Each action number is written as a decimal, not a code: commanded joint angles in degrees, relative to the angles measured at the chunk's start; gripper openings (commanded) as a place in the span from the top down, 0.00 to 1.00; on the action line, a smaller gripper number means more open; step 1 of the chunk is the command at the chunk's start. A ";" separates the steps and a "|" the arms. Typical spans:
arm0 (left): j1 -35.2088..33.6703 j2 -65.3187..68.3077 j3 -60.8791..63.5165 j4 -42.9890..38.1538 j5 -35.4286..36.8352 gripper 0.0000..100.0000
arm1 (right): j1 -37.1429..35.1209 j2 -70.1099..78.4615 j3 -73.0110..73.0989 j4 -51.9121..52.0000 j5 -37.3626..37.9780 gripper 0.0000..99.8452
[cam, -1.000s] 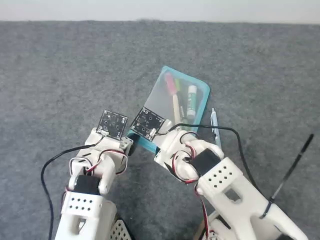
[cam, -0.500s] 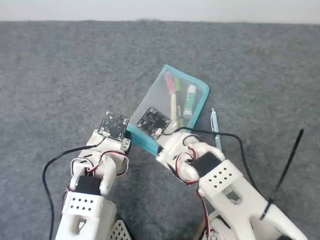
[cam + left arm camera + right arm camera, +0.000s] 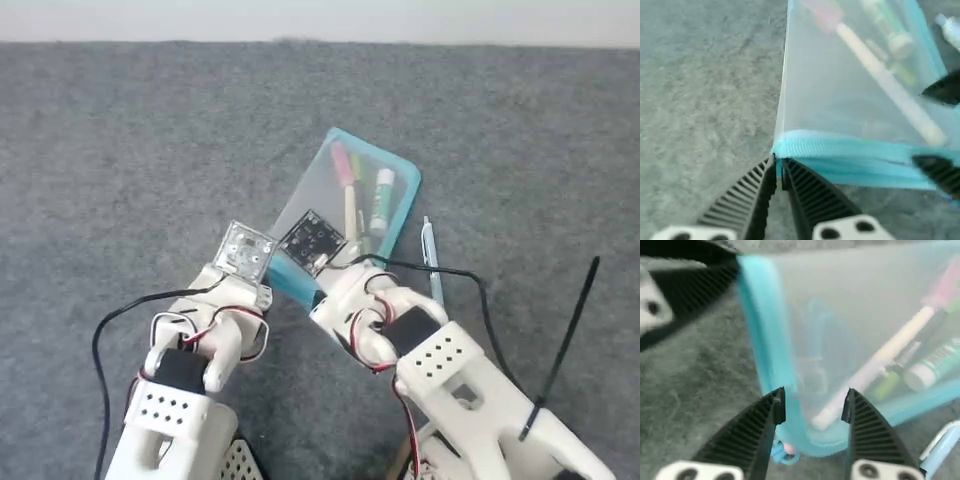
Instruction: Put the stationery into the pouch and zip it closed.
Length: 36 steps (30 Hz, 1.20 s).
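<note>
Left gripper (image 3: 778, 167): jaws pressed together, pinching the near corner of the flat see-through plastic pouch (image 3: 325, 195) w/ teal fabric trim. Right gripper (image 3: 813, 405): jaws spread over the pouch's near end, teal zip edge by one jaw, nothing clamped. Pouch lies on the grey felt-like table cover (image 3: 120, 150). Inside: pink marker (image 3: 341, 165), cream stick pen (image 3: 351, 213), green-and-white glue stick (image 3: 383, 195). Slim light-blue pen (image 3: 432, 262) lies outside, just beside pouch's right edge.

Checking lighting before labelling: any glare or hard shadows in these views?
High view: soft even light, no hard shadows on the mat; the camera board on the left arm glares white. Left wrist view: no glare on the pouch. Right wrist view: none either; stationery shows through.
</note>
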 commanded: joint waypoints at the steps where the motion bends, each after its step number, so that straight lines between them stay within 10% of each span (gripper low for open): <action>1: 1.58 0.09 -4.18 0.44 1.58 0.99 | -0.84 -2.07 0.18 -2.95 -0.62 0.81; 36: 2.02 0.09 -6.99 4.40 1.58 0.99 | 7.52 -2.15 10.37 -25.27 -0.18 0.81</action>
